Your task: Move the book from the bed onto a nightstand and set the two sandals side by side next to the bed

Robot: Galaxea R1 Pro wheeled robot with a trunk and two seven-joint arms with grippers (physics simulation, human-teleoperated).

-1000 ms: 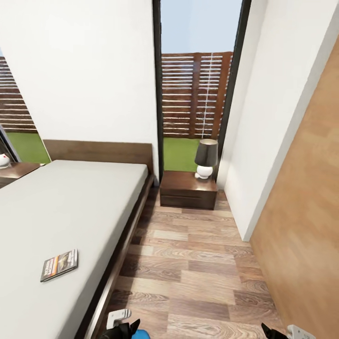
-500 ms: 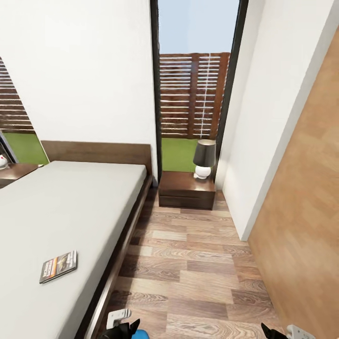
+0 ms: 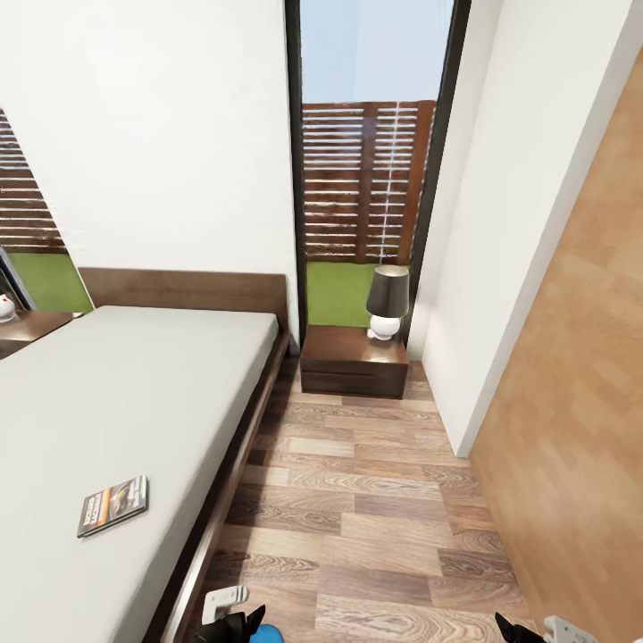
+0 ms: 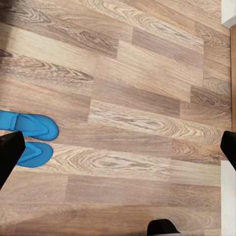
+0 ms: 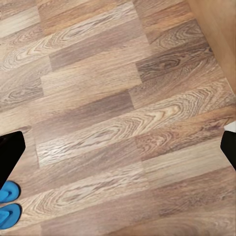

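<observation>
A: Start close to the bed (image 3: 134,384). What sits at its foot end?

B: On the floor (image 3: 375,527) beside the bed's near corner, the left gripper (image 3: 234,627) shows at the frame's bottom edge with a bit of blue touching it. In the left wrist view its fingers (image 4: 10,155) stand wide apart, with nothing between them. The two sandals (image 4: 28,137) lie side by side on the planks, close together.

A: And the right one?

B: The right gripper (image 3: 522,632) is farther from the bed, near the wood-panelled wall (image 3: 580,375). Its fingers (image 5: 10,150) are spread too, over bare planks.

A: The book?

B: The book (image 3: 112,505) lies flat on the mattress, near the bed's floor-side edge, toward the foot.

A: Beyond that?

B: The nightstand (image 3: 354,361) stands just beside the headboard (image 3: 183,289), with a lamp (image 3: 388,301) on top. Behind it is the window (image 3: 371,170).
</observation>
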